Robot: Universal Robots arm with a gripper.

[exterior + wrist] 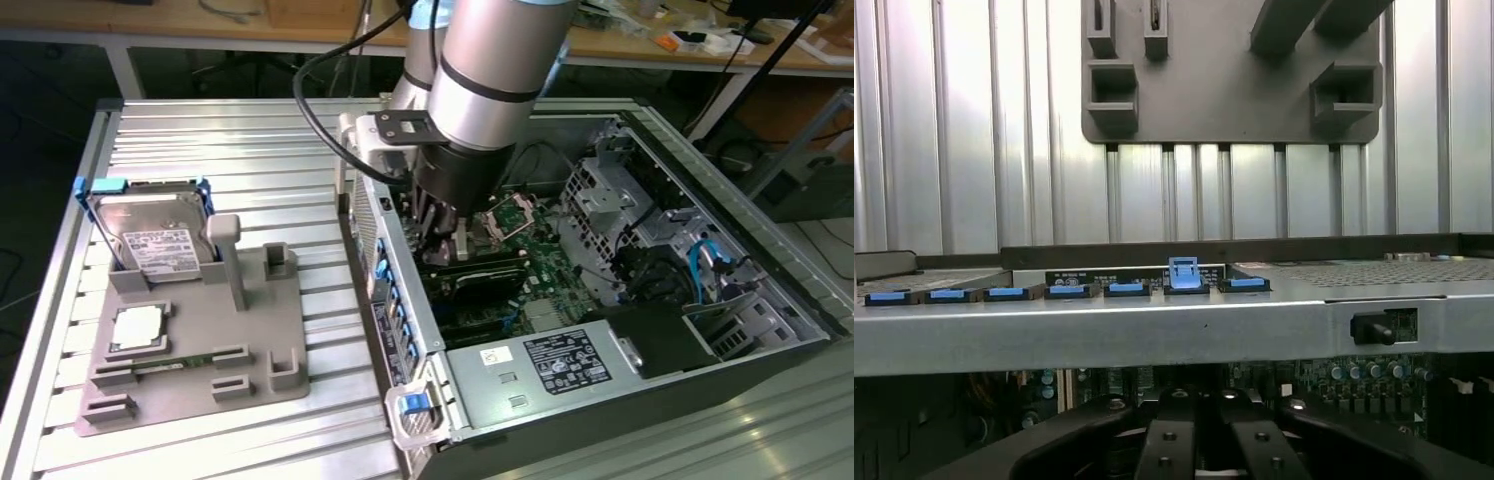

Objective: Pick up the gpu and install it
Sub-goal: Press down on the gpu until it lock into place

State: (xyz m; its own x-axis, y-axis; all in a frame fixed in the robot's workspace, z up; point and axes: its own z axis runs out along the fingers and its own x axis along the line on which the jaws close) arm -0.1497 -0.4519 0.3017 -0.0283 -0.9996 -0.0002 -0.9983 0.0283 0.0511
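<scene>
Exterior view, claw [447, 240] closed, lowered inside open computer case [667, 390], above motherboard [534, 280]

Looks past black hand [1199, 445], fingers together, over grey metal case edge [1154, 335] lined with blue slot clips [1066, 291]; beyond, ribbed silver table [974, 130] carrying grey plastic fixture plate [1224, 90].

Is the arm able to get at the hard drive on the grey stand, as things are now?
Probably not directly. The gripper sits low inside the open computer case, whose wall stands between it and the hard drive. Above the drive nothing blocks, so a way over the wall seems open.
</scene>
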